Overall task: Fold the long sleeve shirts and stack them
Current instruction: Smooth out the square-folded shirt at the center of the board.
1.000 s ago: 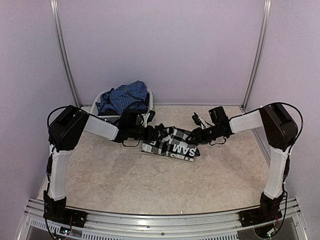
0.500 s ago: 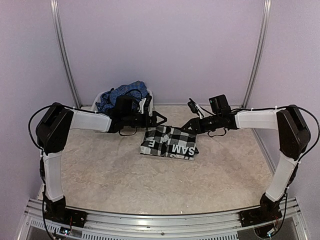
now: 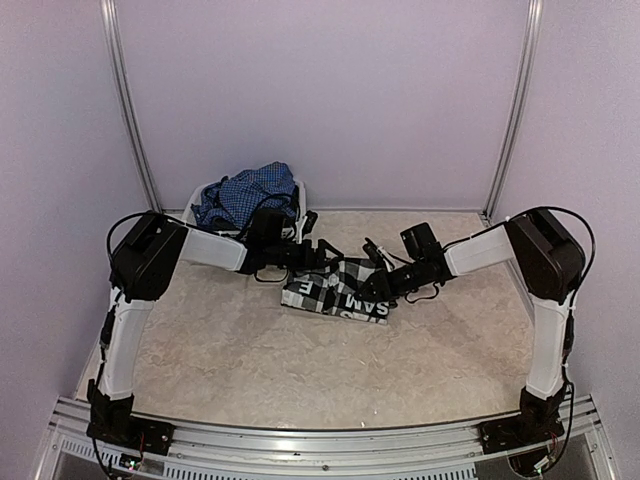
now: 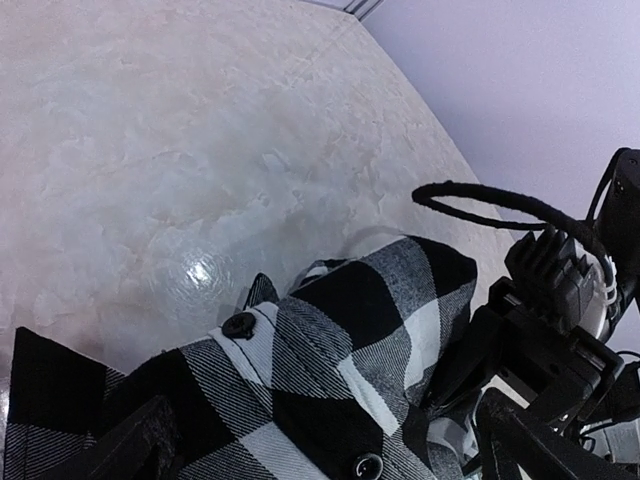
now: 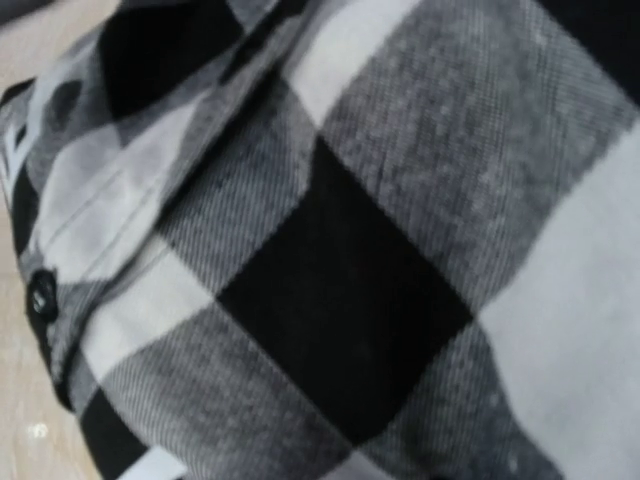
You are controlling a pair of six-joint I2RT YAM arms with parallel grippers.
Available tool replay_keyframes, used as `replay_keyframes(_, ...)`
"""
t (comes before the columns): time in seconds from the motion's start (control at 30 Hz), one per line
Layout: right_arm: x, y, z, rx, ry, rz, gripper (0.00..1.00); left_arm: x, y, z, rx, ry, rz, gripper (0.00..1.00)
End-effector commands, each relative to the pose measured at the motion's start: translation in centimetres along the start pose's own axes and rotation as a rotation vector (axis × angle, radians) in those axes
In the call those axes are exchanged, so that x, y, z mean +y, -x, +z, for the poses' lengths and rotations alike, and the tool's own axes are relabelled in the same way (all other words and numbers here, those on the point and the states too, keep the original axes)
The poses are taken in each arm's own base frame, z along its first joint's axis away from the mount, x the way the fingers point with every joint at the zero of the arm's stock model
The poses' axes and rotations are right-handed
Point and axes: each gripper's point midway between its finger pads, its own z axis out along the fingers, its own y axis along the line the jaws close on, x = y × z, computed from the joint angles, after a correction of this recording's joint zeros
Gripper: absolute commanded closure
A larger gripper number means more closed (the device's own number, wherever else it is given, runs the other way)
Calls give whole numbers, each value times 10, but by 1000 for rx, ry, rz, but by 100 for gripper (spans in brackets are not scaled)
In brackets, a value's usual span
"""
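The black-and-white checked shirt (image 3: pixel 335 292) lies folded mid-table, its white block letters facing up. My left gripper (image 3: pixel 326 254) is at the shirt's far edge. In the left wrist view this gripper (image 4: pixel 325 440) is open, its fingers (image 4: pixel 130 445) wide apart with the buttoned checked cloth (image 4: pixel 330 350) between them. My right gripper (image 3: pixel 374 262) is over the right part of the shirt, at the white letters. Its wrist view is filled by checked cloth (image 5: pixel 340 270) and its fingers are hidden. The blue fine-checked shirt (image 3: pixel 250 190) is heaped in the basket.
The white mesh basket (image 3: pixel 300 206) stands at the back left against the wall. Metal posts (image 3: pixel 130 110) frame the rear corners. The right arm's black gripper body and cable loop (image 4: pixel 560 300) sit close to my left gripper.
Both grippers lifted and reached beyond the shirt's far edge, then drew back and came closer together, the left at that edge, the right over the shirt's letters. The shirt has barely shifted.
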Motion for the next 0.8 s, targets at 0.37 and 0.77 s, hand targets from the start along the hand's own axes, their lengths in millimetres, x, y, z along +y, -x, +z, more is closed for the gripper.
replay_keyframes(0.37,15,20,-56,-82,-174,-102,39,28,4,-36,-73,160,55,1)
replay_keyframes(0.77,25,35,-86,-129,-259,-130,21,-61,41,-70,-204,96,271,1)
